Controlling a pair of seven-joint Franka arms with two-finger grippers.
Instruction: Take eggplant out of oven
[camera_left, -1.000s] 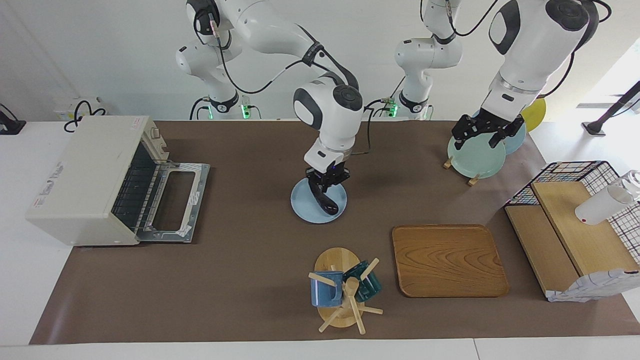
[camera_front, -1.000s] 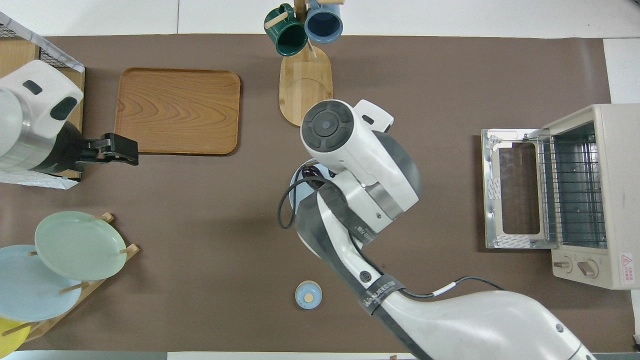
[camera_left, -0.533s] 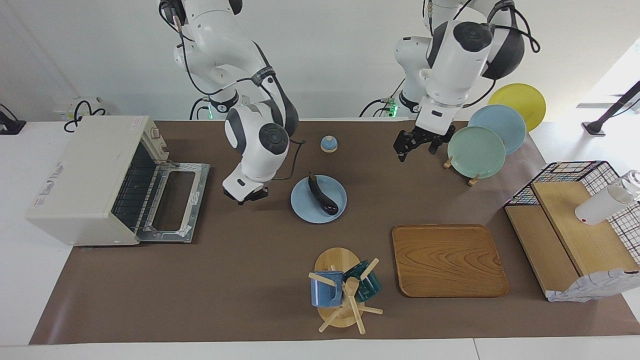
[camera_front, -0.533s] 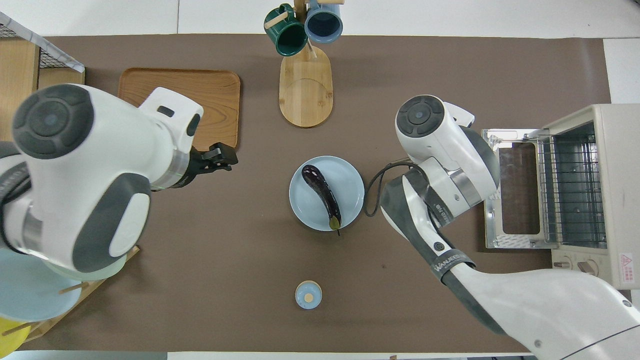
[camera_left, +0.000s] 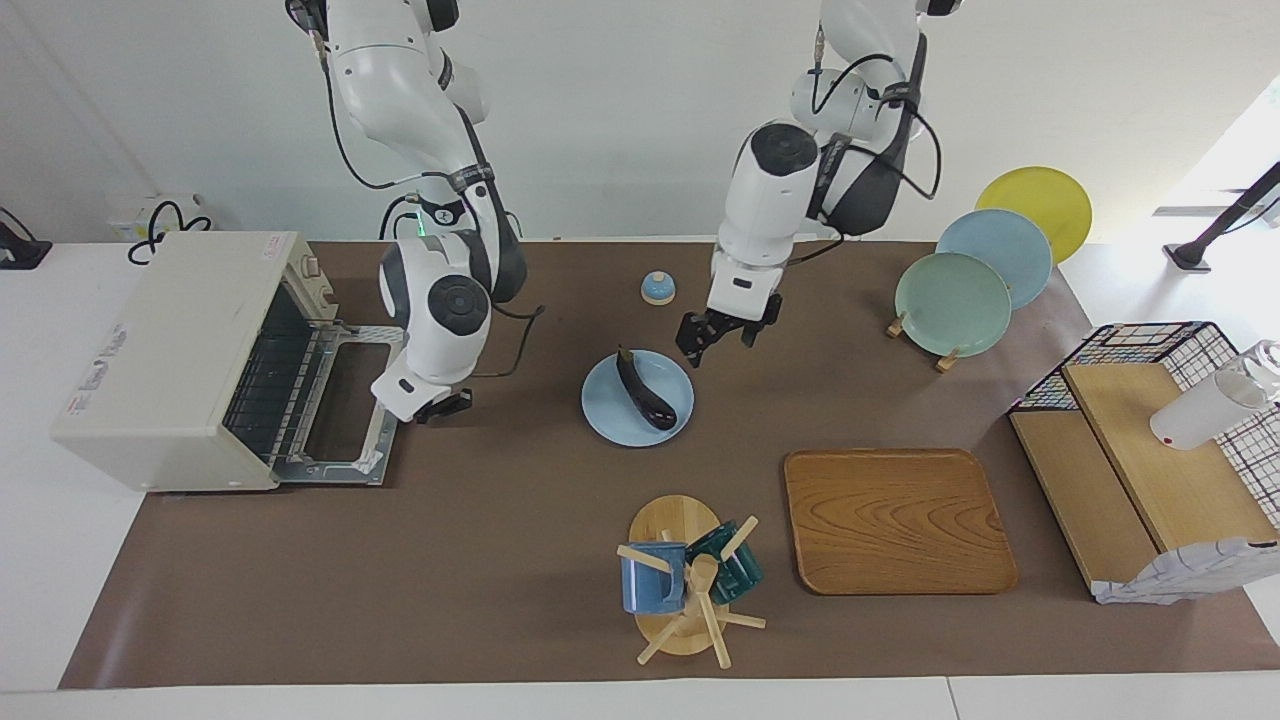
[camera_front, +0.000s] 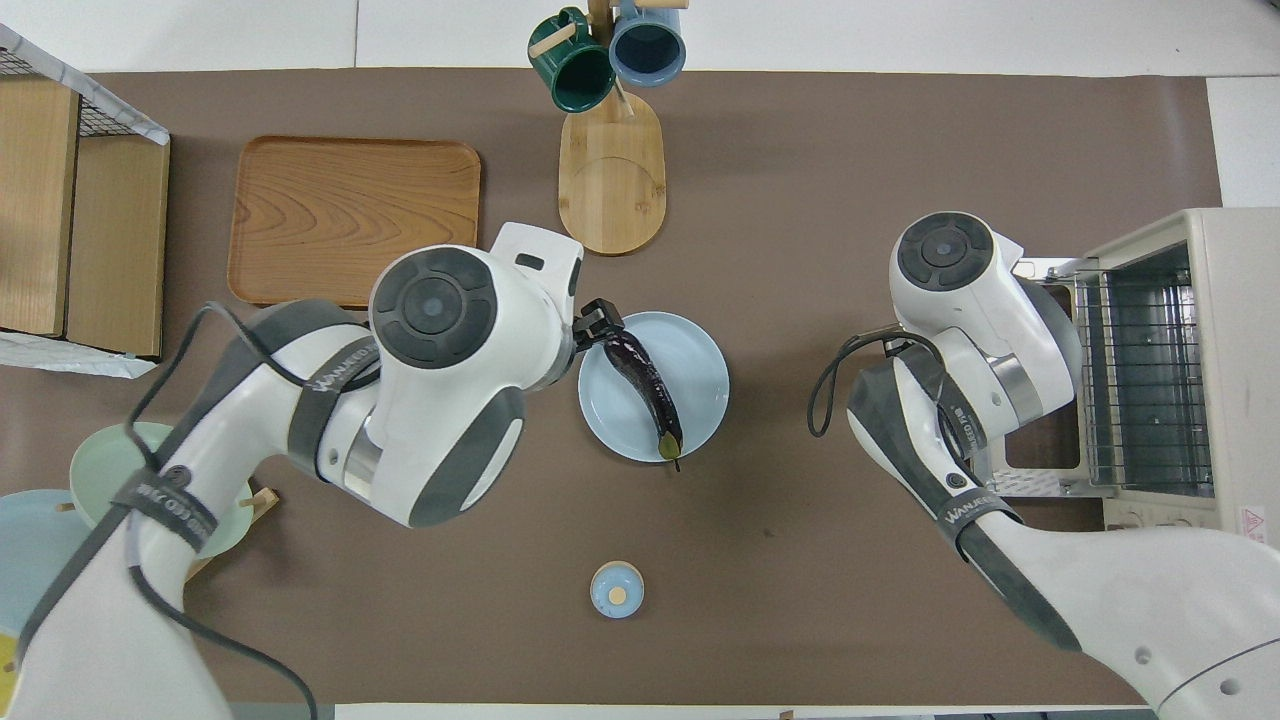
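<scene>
The dark purple eggplant (camera_left: 645, 390) lies on a light blue plate (camera_left: 605, 415) in the middle of the table, also in the overhead view (camera_front: 645, 385). The cream oven (camera_left: 170, 350) stands at the right arm's end with its door (camera_left: 350, 400) dropped open and its rack bare (camera_front: 1140, 380). My left gripper (camera_left: 718, 349) is open, just over the plate's edge beside the eggplant's thick end, with one finger (camera_front: 600, 320) showing from above. My right gripper (camera_left: 437, 405) hangs at the open door's edge, away from the eggplant and holding nothing I can see.
A small blue bell (camera_left: 657, 288) sits nearer to the robots than the plate. A mug tree (camera_left: 685, 580) and a wooden tray (camera_left: 895, 520) lie farther out. A plate rack (camera_left: 950, 300) and a wire basket with boards (camera_left: 1150, 450) stand at the left arm's end.
My right gripper let go of the eggplant on the plate and moved to the oven door. My left arm swung from near the wooden tray over to the plate.
</scene>
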